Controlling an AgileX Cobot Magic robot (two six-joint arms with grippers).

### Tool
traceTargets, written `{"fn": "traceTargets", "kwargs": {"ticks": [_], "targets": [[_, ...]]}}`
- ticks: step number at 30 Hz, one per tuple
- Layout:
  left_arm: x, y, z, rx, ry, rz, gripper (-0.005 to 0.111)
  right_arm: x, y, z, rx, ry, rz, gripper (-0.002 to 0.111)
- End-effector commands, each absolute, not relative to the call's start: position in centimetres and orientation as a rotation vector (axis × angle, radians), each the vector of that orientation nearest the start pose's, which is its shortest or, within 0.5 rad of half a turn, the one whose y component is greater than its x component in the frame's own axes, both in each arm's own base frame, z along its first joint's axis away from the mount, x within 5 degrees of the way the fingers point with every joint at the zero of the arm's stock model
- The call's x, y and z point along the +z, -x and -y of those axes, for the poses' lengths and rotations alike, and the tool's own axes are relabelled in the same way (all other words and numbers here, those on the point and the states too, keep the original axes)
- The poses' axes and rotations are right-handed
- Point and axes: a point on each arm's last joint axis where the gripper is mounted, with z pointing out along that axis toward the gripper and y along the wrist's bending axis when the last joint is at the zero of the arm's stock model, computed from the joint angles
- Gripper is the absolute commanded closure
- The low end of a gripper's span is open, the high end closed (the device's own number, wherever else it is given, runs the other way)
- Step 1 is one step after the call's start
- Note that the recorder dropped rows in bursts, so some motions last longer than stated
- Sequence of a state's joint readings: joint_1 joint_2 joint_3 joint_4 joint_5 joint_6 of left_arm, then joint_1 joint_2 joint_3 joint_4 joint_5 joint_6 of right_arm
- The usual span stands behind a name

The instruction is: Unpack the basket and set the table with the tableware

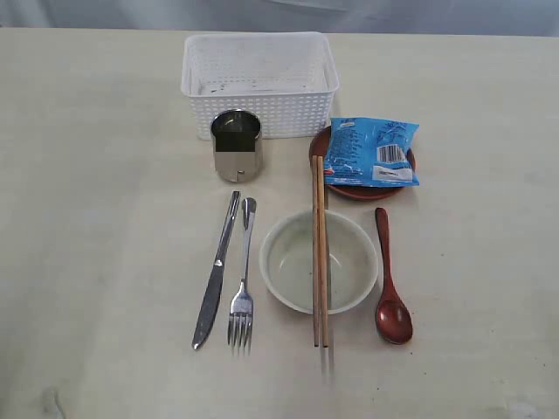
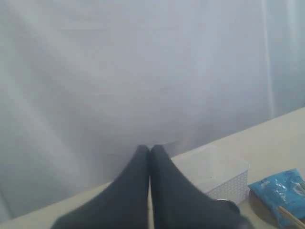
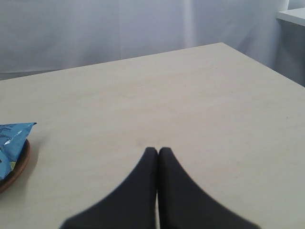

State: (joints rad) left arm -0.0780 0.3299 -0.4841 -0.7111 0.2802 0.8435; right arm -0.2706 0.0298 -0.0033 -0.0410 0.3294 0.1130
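Note:
The white basket [image 1: 259, 80] stands at the back of the table [image 1: 96, 218] with nothing showing inside it. In front of it stands the steel mug [image 1: 236, 144]. A steel knife [image 1: 217, 271] and fork [image 1: 243, 279] lie side by side left of the cream bowl [image 1: 297, 262]. Wooden chopsticks [image 1: 320, 253] rest across the bowl. The red-brown spoon [image 1: 389, 279] lies right of the bowl. A red-brown plate [image 1: 354, 188] holds a blue snack bag [image 1: 371, 150]. Neither arm shows in the exterior view. My left gripper [image 2: 150, 149] is shut and empty, raised high, away from the basket [image 2: 214, 174]. My right gripper [image 3: 157, 150] is shut and empty over bare table [image 3: 190, 95].
A pale curtain [image 2: 143, 71] hangs behind the table's far edge. In the right wrist view the plate's rim [image 3: 21, 164] with the blue bag [image 3: 12, 138] sits off to one side. A grey ledge [image 3: 293, 16] stands beyond the table's corner.

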Motion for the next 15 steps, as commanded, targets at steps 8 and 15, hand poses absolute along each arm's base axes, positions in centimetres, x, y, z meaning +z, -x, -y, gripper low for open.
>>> {"fn": "traceTargets", "kwargs": {"ticks": [8, 15], "targets": [[29.0, -4.9, 0.1, -0.027, -0.056, -1.563, 0.107, 18.2, -5.3, 1.7, -0.160, -0.329, -1.810, 0.109], [24.9, -4.5, -0.1, 0.023, -0.069, -1.586, 0.107, 18.2, -5.3, 1.7, -0.160, -0.329, -1.810, 0.109]]}}
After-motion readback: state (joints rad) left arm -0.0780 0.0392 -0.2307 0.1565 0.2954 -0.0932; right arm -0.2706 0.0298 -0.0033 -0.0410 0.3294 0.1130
